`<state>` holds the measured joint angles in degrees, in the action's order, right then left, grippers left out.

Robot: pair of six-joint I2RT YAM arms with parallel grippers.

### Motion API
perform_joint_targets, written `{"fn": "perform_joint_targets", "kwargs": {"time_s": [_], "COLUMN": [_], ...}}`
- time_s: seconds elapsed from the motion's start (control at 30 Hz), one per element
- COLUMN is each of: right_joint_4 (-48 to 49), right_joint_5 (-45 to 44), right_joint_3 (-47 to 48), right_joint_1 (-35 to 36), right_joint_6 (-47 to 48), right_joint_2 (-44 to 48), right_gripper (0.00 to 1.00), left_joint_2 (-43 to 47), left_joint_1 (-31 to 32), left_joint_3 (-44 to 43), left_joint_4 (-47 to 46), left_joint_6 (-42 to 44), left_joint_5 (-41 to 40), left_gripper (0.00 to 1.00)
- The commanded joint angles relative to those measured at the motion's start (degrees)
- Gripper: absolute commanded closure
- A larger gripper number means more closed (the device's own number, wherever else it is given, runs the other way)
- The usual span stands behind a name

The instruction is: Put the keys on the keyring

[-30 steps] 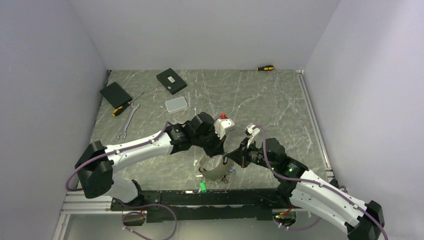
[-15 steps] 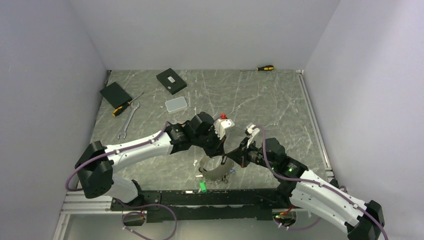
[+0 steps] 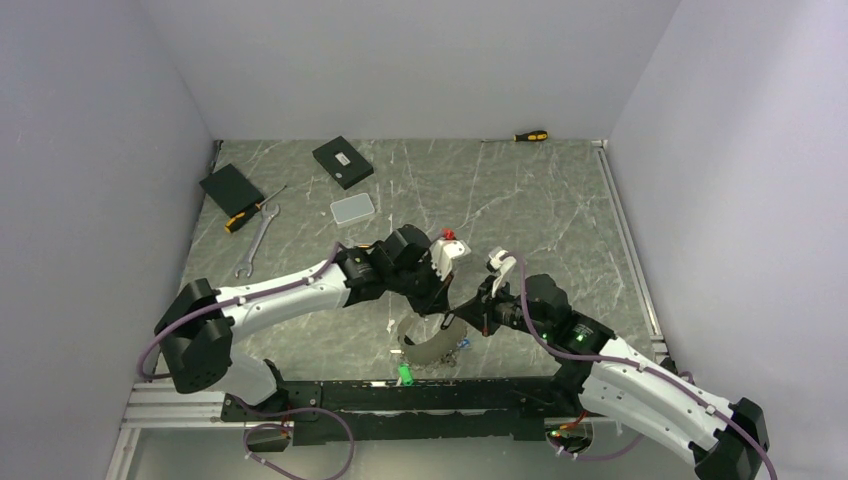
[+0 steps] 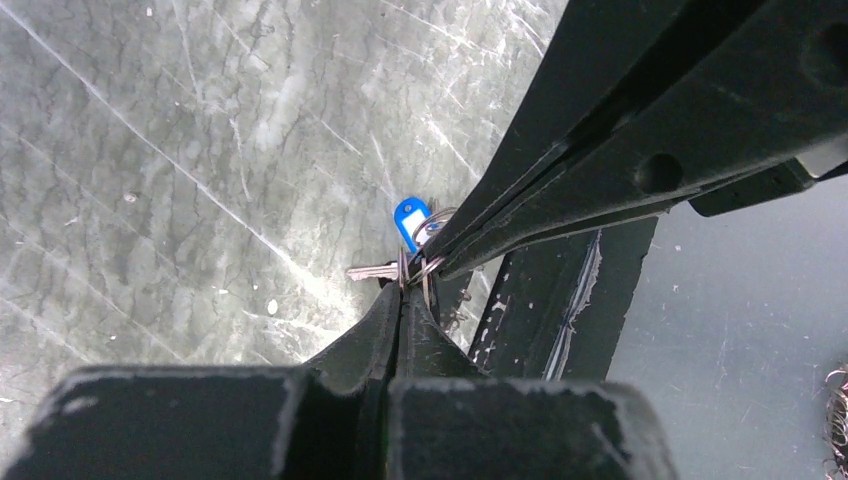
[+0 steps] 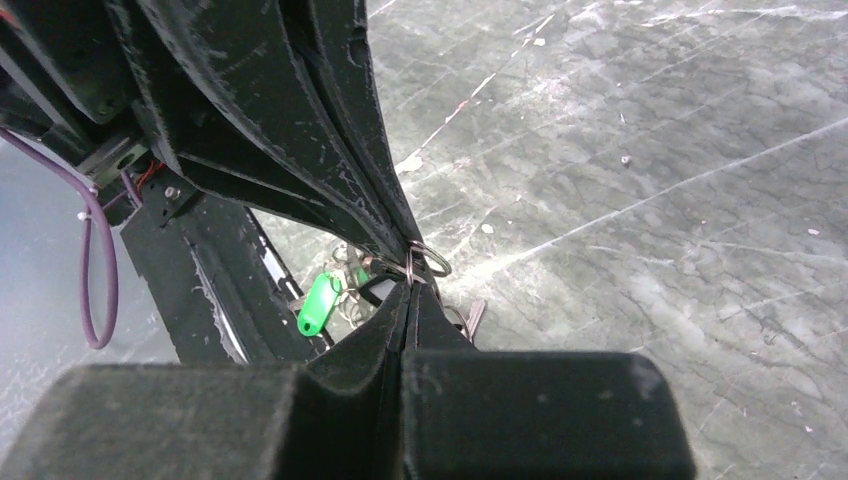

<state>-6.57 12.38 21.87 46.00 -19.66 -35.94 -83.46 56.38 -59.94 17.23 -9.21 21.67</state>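
From above, your left gripper (image 3: pixel 443 303) and right gripper (image 3: pixel 462 316) meet tip to tip over the near part of the table (image 3: pixel 520 210). The keyring (image 3: pixel 420 350) is the small wire ring held between them, with a green tag (image 3: pixel 406 374) below on the near side. The wrench (image 3: pixel 255 243) lies well apart to the left.

On your left wrist camera, the left gripper (image 4: pixel 402 292) has its jaws pressed together. The right gripper (image 4: pixel 432 258) comes in from the upper right, also closed. Both tips pinch a small wire ring (image 4: pixel 428 270). A blue tag (image 4: pixel 410 218) and a key (image 4: pixel 366 271) hang just beside it.

On your right wrist camera, the right gripper (image 5: pixel 411 285) is clamped on the same small wire ring (image 5: pixel 434 262). The left gripper (image 5: pixel 400 240) nips it from above. The green tag (image 5: pixel 320 303) shows lower left.
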Motion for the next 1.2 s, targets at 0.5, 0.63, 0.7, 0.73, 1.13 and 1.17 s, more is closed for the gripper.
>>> {"fn": "perform_joint_targets", "kwargs": {"time_s": [0.5,0.63,0.7,0.73,1.13,1.17], "right_joint_4": [1.14,0.6,0.44,0.42,0.23,0.17], "right_joint_5": [-0.82,-1.18,-1.18,-1.09,-0.78,-0.58], "right_joint_3": [3.62,3.62,3.62,3.62,3.36,3.36], "right_joint_1": [0.47,0.5,0.57,0.51,0.5,0.5], "right_joint_6": [1.85,1.2,0.89,0.67,-0.59,-0.82], "right_joint_2": [-0.72,-1.02,-1.29,-1.38,-1.36,-1.31], "right_gripper": [1.0,1.0,1.0,1.0,1.0,1.0], "left_joint_2": [0.88,2.44,3.17,3.47,6.52,6.69], "left_joint_1": [0.16,0.06,0.05,0.11,0.05,0.05], "left_joint_3": [-2.4,-1.62,-1.29,-1.17,-0.09,-0.04], "left_joint_4": [-0.57,-1.81,-2.3,-2.44,-3.27,-3.35], "left_joint_6": [-0.46,-0.79,-0.64,-0.7,-0.93,-0.92], "left_joint_5": [3.16,2.4,2.14,1.85,0.58,0.45], "left_gripper": [1.0,1.0,1.0,1.0,1.0,1.0]}}
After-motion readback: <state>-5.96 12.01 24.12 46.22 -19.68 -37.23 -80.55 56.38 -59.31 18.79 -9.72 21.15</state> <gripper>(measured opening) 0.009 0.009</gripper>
